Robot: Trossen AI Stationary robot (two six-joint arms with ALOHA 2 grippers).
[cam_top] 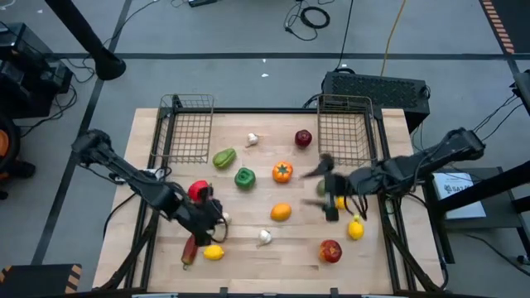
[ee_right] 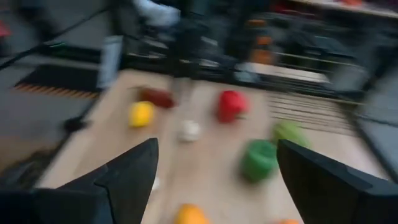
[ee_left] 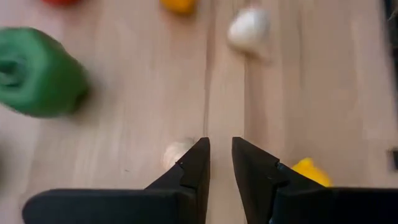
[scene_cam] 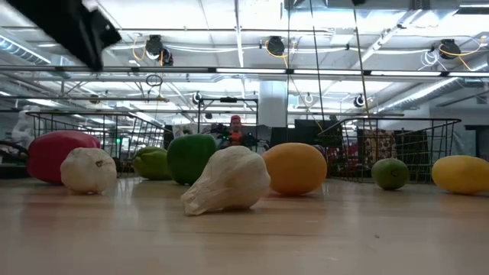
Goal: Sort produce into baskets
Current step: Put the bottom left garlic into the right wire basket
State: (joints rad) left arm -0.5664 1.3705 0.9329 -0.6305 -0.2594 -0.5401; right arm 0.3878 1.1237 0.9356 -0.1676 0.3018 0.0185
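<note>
Your right gripper (cam_top: 319,175) hung with jaws wide open and empty over the table, just before the right basket (cam_top: 344,128). Your left gripper (cam_top: 217,213), jaws nearly closed on nothing, sat near a lemon (cam_top: 214,252). Both baskets lay empty, produce scattered between.

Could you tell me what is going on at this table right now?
Two robot arms are sorting toy produce into two wire baskets, both empty so far. The right gripper hovers with jaws open near a lemon. The left gripper sits nearly closed, holding nothing, beside a red pepper.
</note>
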